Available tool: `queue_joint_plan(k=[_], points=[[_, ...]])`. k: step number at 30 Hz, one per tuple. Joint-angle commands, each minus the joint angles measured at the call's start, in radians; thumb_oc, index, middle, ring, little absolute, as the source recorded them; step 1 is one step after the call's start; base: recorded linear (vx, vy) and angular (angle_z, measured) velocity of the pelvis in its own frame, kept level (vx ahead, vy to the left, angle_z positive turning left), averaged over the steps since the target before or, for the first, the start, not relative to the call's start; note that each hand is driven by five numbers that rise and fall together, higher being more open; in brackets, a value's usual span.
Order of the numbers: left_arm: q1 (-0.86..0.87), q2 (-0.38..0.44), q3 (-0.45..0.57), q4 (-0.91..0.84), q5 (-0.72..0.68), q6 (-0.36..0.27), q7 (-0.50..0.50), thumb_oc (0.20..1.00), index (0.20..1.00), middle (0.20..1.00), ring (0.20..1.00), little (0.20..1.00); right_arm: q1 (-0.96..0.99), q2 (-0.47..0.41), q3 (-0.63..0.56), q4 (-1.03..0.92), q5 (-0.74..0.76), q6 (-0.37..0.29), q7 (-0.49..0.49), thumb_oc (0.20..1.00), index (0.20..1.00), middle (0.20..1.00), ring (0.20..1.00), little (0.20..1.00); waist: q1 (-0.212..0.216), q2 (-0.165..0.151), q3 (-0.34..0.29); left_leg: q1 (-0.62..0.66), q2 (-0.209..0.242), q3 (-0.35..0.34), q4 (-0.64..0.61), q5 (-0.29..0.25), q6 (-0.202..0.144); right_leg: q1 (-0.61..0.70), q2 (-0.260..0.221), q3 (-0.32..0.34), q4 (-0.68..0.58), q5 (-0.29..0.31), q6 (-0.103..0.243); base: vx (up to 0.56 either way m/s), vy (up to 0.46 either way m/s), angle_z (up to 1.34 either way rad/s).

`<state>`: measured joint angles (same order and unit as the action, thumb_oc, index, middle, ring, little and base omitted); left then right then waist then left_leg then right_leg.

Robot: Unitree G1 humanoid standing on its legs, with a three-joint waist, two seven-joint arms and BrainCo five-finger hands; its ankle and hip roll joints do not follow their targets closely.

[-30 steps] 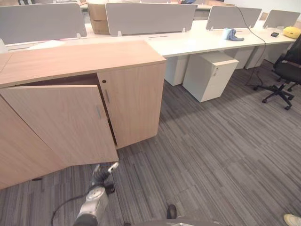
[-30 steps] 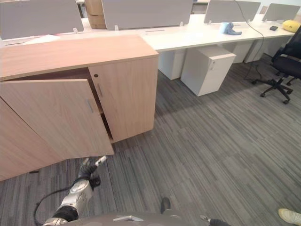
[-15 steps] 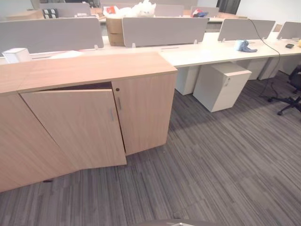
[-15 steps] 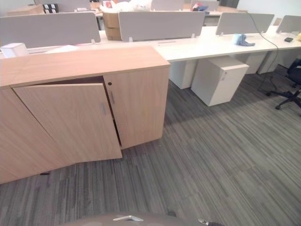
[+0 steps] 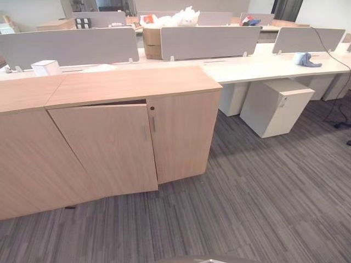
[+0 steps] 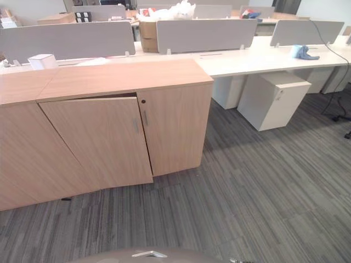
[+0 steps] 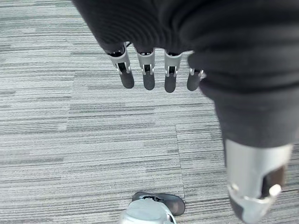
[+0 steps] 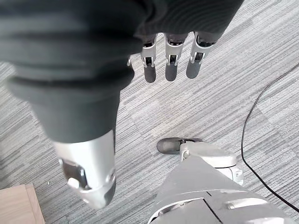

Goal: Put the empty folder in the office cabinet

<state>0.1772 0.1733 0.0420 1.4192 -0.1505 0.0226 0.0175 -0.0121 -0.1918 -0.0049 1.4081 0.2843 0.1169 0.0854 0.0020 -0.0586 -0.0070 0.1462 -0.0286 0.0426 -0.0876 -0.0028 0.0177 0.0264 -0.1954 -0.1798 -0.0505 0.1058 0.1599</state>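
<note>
The cabinet (image 5: 131, 87) stands in front of the robot, a low wooden one with two doors. Its left door (image 5: 104, 148) is not closed: it hangs out a little at an angle, so a dark gap shows along its top edge, while the right door (image 5: 184, 134) is flat and shut. I judge the door is left ajar like this so that a hand can pull it wider, or push it shut, without needing to turn anything. The folder, the thing of the task, I cannot find on the cabinet top, on the floor (image 5: 263, 197) or in a hand; it may be inside behind the doors, but the gap is too narrow and dark to tell. The left hand (image 7: 154, 70) hangs low over the grey carpet with its fingers straight and relaxed, holding nothing. The right hand (image 8: 170, 60) is the same, fingers loose and empty, pointing down at the floor. Both arms seem to be at rest at the robot's sides, well apart from the cabinet. Behind the cabinet runs a long white bench (image 5: 263, 63) with grey screens, a cardboard box (image 5: 153, 44) and a blue cloth (image 5: 303, 59) on it, and under it a white drawer unit (image 5: 277, 107). If the folder is already inside, only closing the left door would remain.
</note>
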Motion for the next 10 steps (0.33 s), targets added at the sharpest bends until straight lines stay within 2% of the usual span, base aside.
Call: queue_joint_plan(k=[1,10], points=[[-0.064,0.015,0.045,0.048,-0.013,-0.005,0.018,1.0,1.0,1.0,1.0,1.0,-0.112,0.012,0.008,0.072,-0.029,-0.001,-0.019,1.0,1.0,1.0,1.0,1.0,0.002,-0.036,0.052,-0.002,-0.068,-0.007,0.0,-0.107,0.025,-0.115,-0.073,0.01,0.01,0.088,0.048,-0.01,0.006,0.05],[-0.077,0.013,0.031,0.044,-0.012,-0.004,0.022,1.0,1.0,1.0,1.0,1.0,-0.117,0.015,0.014,0.062,-0.015,-0.005,-0.031,1.0,1.0,1.0,1.0,1.0,-0.001,-0.035,0.048,-0.005,-0.07,-0.012,0.0,-0.106,0.023,-0.114,-0.079,0.002,0.011,0.087,0.047,-0.01,0.006,0.06]])
